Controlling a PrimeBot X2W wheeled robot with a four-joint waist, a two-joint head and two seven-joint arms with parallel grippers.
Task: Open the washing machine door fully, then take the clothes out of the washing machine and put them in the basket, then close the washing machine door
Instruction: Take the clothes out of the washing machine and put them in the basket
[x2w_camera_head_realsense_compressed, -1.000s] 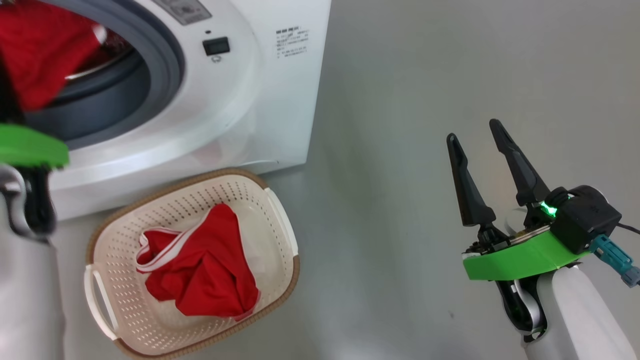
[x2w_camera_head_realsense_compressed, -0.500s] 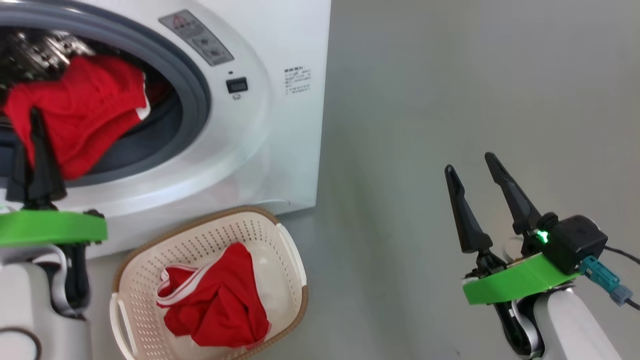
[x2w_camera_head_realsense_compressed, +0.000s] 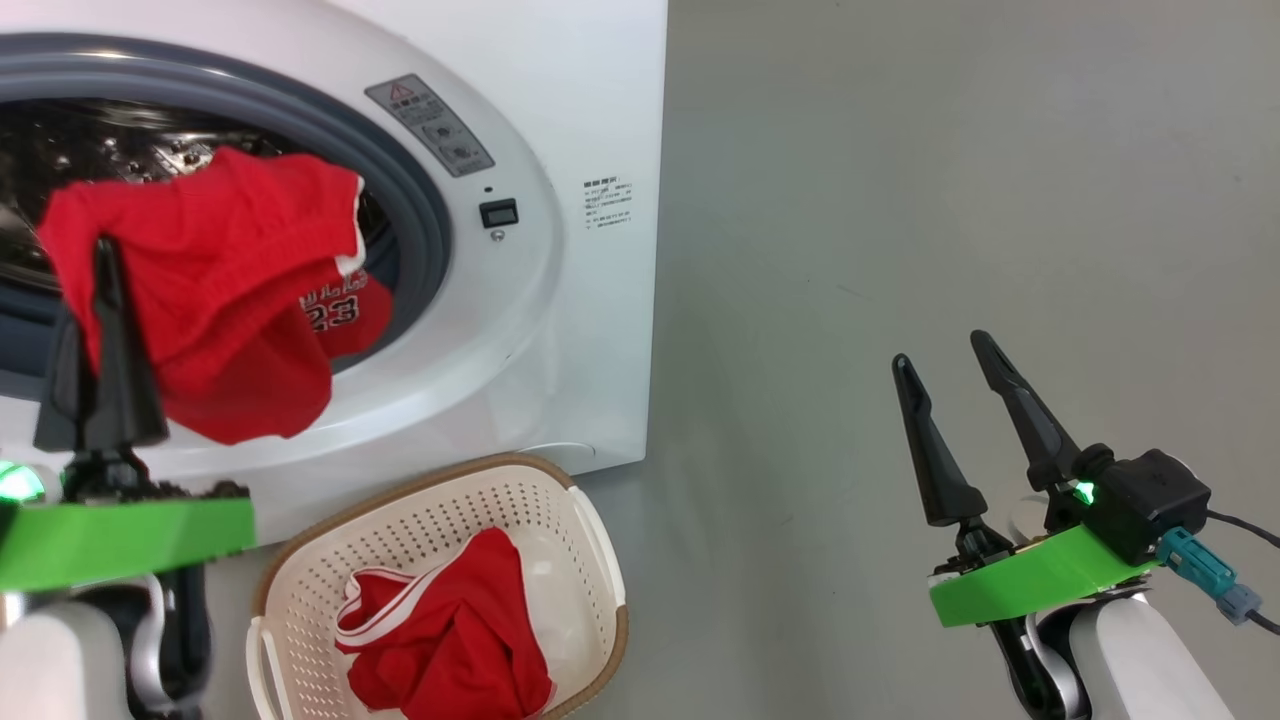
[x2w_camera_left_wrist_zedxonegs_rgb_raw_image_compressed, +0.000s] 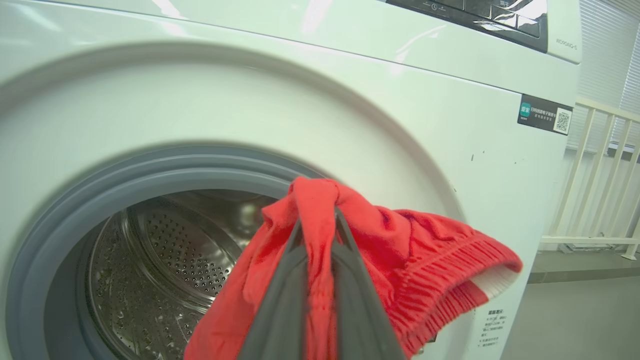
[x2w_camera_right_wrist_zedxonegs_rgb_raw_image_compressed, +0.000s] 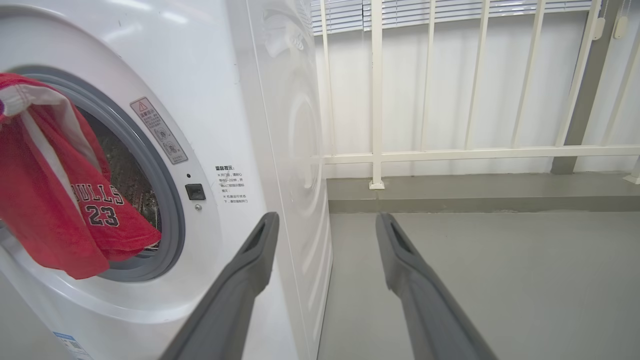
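Red bunched thick round the left gripper (x2w_camera_left_wrist_zedxonegs_rgb_raw_image_compressed: 316, 227): squeezed narrow on a fold of the clothes (x2w_camera_head_realsense_compressed: 220, 300), fabric pinched between both dark fingertips. Dangled that garment right in front of the mouth of the washing machine (x2w_camera_head_realsense_compressed: 560, 330), white-trimmed hem out to the right, "BULLS 23" readable in the right wrist view. Blocked a good part of the opening with it: hid the lower arc of the grey rubber ring (x2w_camera_head_realsense_compressed: 425, 230) and much of the perforated steel drum (x2w_camera_left_wrist_zedxonegs_rgb_raw_image_compressed: 160, 250) behind. Wore a green collar (x2w_camera_head_realsense_compressed: 130, 540) behind the fingers, cutting across the machine's lower front in the head view.

Down below, found the other red garment (x2w_camera_head_realsense_compressed: 450, 650) heaped in the basket (x2w_camera_head_realsense_compressed: 450, 515), white-striped band uppermost, on the grey floor (x2w_camera_head_realsense_compressed: 900, 150) hard by the foot of the machine.

Over to the right gripper (x2w_camera_head_realsense_compressed: 940, 350): spread wide, poised above the floor, well apart from machine and basket. Pointed past the machine's right side panel in its own wrist view, toward a white railing (x2w_camera_right_wrist_zedxonegs_rgb_raw_image_compressed: 375, 100) and closed blinds (x2w_camera_right_wrist_zedxonegs_rgb_raw_image_compressed: 450, 10) beyond. Caught a warning label (x2w_camera_head_realsense_compressed: 430, 125) and a small black latch socket (x2w_camera_head_realsense_compressed: 498, 213) on the white front, just right of the ring.
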